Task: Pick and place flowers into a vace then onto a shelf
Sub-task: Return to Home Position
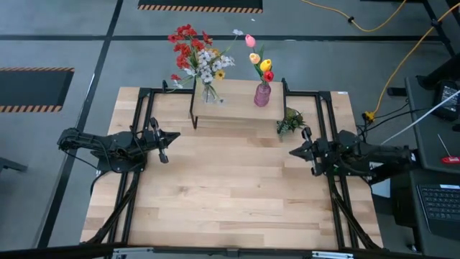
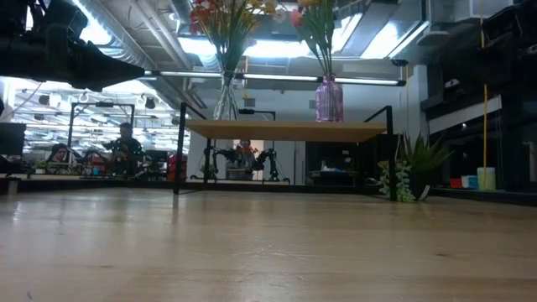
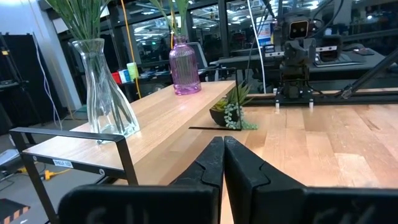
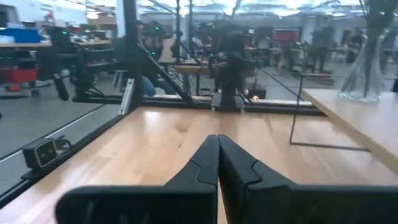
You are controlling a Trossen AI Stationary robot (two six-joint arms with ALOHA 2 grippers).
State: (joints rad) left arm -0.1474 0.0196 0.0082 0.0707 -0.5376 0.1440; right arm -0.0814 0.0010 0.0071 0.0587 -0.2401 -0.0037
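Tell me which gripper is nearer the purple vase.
Right. The right gripper sits just off the shelf end holding the purple vase; the left gripper is farther, off the end with the glass vase.

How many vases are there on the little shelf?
2. In the high view, a clear vase stands on the left part of the shelf and a purple vase on its right part.

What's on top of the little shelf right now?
On the shelf stand a clear vase of mixed flowers and a purple vase of tulips. Nothing else shows; their bases hide the wood beneath.
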